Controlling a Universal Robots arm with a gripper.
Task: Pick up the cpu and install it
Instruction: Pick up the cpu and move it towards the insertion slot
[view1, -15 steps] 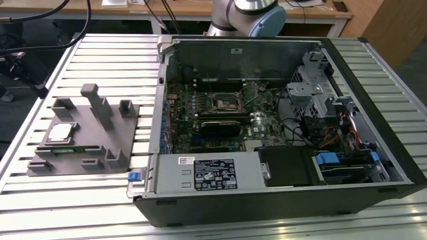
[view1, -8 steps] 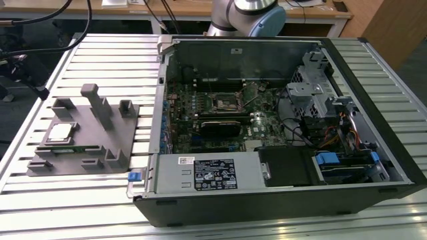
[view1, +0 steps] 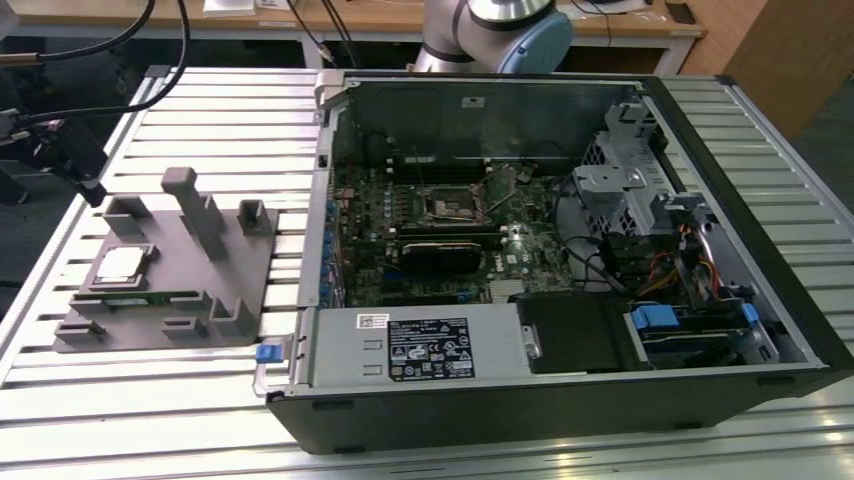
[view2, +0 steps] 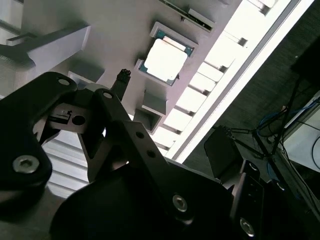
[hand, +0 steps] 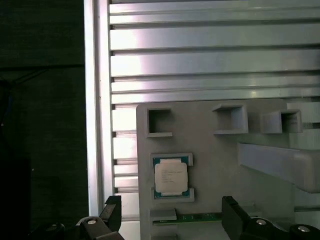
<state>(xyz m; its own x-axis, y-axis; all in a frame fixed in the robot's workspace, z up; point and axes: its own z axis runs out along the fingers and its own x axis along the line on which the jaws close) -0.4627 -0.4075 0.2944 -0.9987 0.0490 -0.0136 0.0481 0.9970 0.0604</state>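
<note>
Nearest us in the first wrist view, the gripper has its two fingers spread wide apart, holding nothing. The frame edge cuts off their bases. Just beyond them the cpu lies flat in its recess on the grey holder, so we judge the pick not yet made and the install all to do. Farthest off, in the exterior view, the socket inside the open computer case looks empty, though we cannot be sure.
</note>
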